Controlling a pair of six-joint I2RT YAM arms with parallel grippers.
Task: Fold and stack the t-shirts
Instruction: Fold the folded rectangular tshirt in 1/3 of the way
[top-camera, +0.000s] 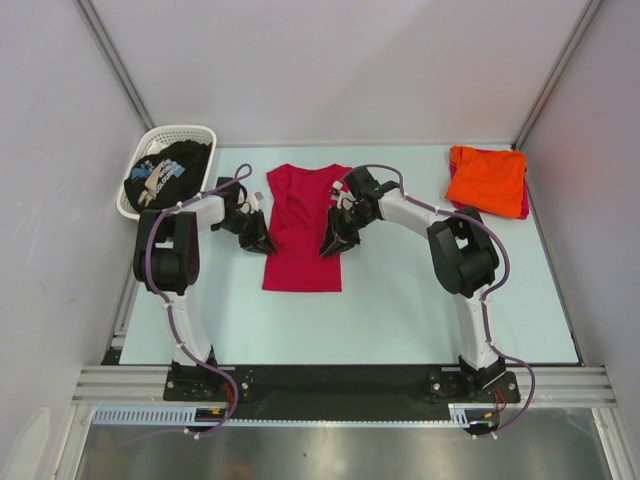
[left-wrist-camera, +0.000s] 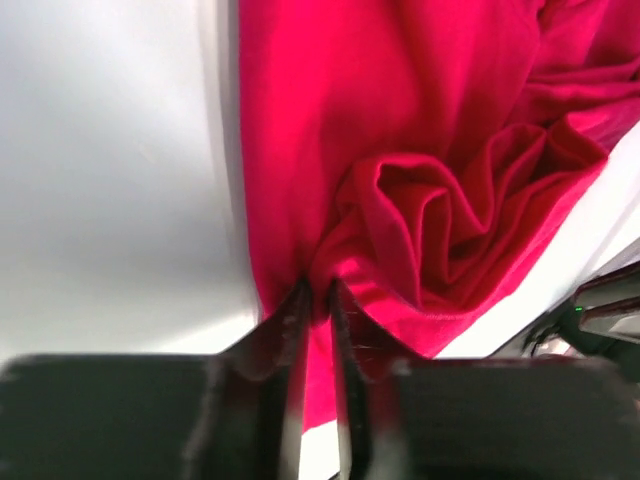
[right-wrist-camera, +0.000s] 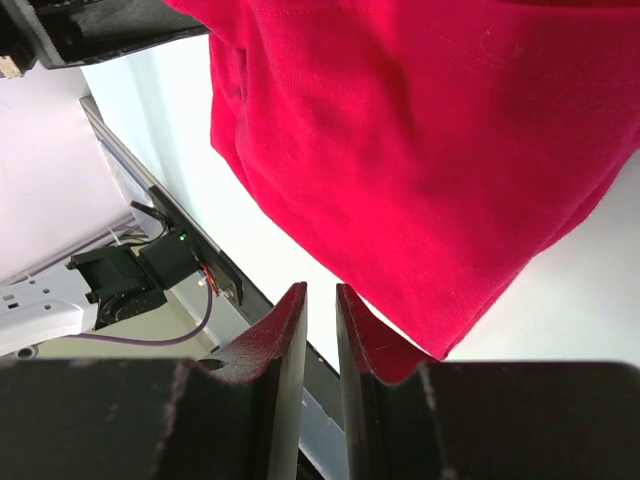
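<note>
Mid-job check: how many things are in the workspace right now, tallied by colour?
Crimson-red cloth t-shirt: 1
Bright orange cloth t-shirt: 1
Black cloth t-shirt with pale print: 1
White plastic lattice basket: 1
Total: 4
A reddish edge under the orange one may be another garment; cannot tell.

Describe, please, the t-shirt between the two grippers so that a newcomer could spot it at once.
On the pale table, look midway between the white basket far left and the folded orange t-shirt far right. The red t-shirt there is the only one partly folded, neither finished nor in the basket.
</note>
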